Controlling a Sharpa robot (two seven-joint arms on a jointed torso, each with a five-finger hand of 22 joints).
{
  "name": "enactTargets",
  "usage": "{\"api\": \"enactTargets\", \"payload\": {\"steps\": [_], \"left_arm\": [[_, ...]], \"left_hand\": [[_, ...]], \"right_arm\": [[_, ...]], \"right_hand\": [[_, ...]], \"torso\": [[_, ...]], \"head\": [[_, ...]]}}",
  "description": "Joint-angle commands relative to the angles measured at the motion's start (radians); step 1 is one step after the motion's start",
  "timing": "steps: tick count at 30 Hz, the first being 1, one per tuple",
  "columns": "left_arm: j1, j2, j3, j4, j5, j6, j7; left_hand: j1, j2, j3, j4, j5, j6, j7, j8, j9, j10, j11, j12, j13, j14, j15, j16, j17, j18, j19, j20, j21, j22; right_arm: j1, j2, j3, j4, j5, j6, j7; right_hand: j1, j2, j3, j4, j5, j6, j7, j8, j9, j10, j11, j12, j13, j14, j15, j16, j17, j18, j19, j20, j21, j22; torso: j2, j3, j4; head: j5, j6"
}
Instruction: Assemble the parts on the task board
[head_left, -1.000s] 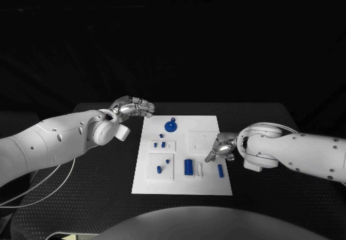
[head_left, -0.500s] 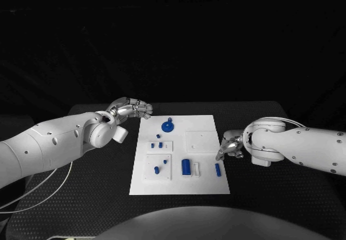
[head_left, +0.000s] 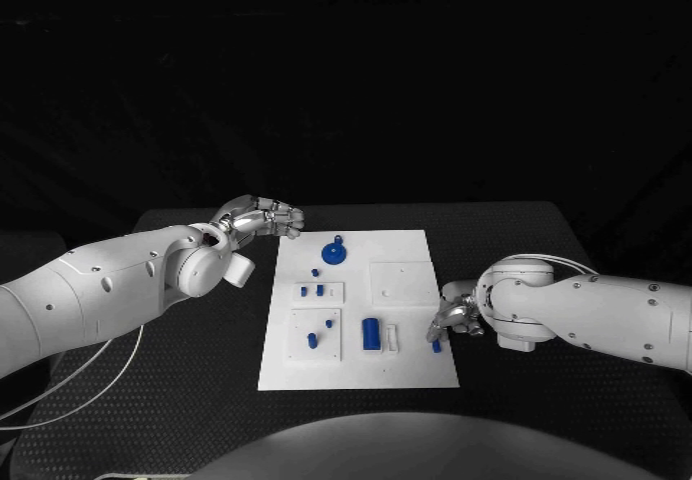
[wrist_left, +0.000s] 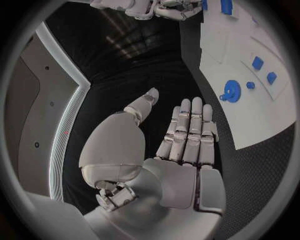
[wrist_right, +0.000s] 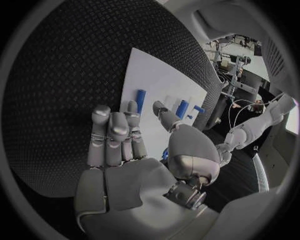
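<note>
The white task board lies in the middle of the table. On it are a blue round disc, small blue pegs, a blue cylinder and a slim blue peg by the right edge. My right hand hovers at that edge just above the slim peg and holds nothing. In the right wrist view its fingers point toward the peg. My left hand sits off the board's far left corner, empty, with its fingers side by side.
The black table runs out on both sides of the board. A raised white square sits on the board's right half and a white block lies beside the cylinder. A cable trails under my left arm.
My right hand drew back off the board's right edge, then came nearer along it to the slim blue peg. The left hand has stayed put.
</note>
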Motion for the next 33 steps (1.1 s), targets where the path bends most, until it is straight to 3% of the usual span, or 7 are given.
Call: {"api": "enactTargets", "payload": {"steps": [1, 12, 25, 33], "left_arm": [[0.001, 0.0, 0.001, 0.003, 0.006, 0.008, 0.012], [0.003, -0.004, 0.001, 0.006, 0.006, 0.008, 0.011], [0.003, -0.003, 0.001, 0.006, 0.006, 0.011, 0.009], [0.003, -0.005, 0.001, 0.006, 0.006, 0.011, 0.008]], "left_hand": [[-0.001, 0.007, 0.0, 0.005, 0.002, -0.001, -0.002, 0.004, -0.001, 0.007, -0.002, 0.002, 0.001, 0.003, -0.002, -0.005, 0.001, 0.005, 0.004, 0.0, -0.004, 0.022], [-0.002, 0.007, 0.0, 0.005, 0.002, -0.001, -0.002, 0.004, -0.002, 0.007, -0.002, 0.001, 0.001, 0.003, -0.002, -0.005, 0.001, 0.005, 0.004, 0.0, -0.005, 0.022], [-0.002, 0.007, 0.0, 0.005, 0.002, -0.002, -0.002, 0.004, -0.002, 0.007, -0.002, 0.001, 0.0, 0.003, -0.002, -0.006, 0.002, 0.005, 0.004, 0.0, -0.005, 0.022], [-0.002, 0.007, -0.001, 0.005, 0.002, -0.002, -0.002, 0.004, -0.002, 0.007, -0.002, 0.001, 0.0, 0.003, -0.002, -0.006, 0.002, 0.005, 0.004, 0.0, -0.005, 0.021]], "right_arm": [[-0.007, 0.007, 0.0, -0.003, -0.031, -0.002, -0.01], [-0.024, 0.022, 0.0, -0.012, -0.103, 0.007, -0.012], [-0.033, 0.049, 0.0, -0.01, -0.249, -0.037, -0.017], [-0.038, 0.055, 0.0, -0.002, -0.269, -0.035, -0.018]], "right_hand": [[-0.017, 0.002, -0.006, -0.001, -0.002, 0.006, 0.0, -0.007, -0.002, 0.004, 0.003, -0.004, 0.002, -0.002, 0.006, 0.004, -0.001, 0.013, -0.006, 0.002, 0.003, 0.001], [-0.029, 0.004, -0.006, -0.002, -0.002, 0.009, -0.001, -0.008, -0.004, 0.004, 0.002, -0.004, 0.002, -0.002, 0.005, 0.005, -0.003, 0.013, -0.006, 0.0, 0.003, 0.001], [-0.019, 0.017, 0.009, -0.014, -0.002, 0.014, -0.003, -0.007, -0.006, 0.006, 0.0, -0.004, 0.003, -0.002, 0.003, 0.006, -0.004, 0.013, -0.004, -0.003, 0.005, 0.001], [-0.003, 0.014, 0.027, -0.017, -0.002, 0.016, -0.004, -0.008, -0.008, 0.008, -0.001, -0.004, 0.004, -0.001, 0.002, 0.007, -0.005, 0.013, -0.002, -0.006, 0.005, 0.0]], "torso": [[0.001, -0.0001, 0.0007], [0.0, -0.0003, -0.0009], [-0.001, -0.0003, -0.0005], [-0.001, -0.0007, -0.0005]], "head": [[0.002, 0.0], [0.005, 0.0], [0.003, 0.0], [0.002, 0.0]]}}
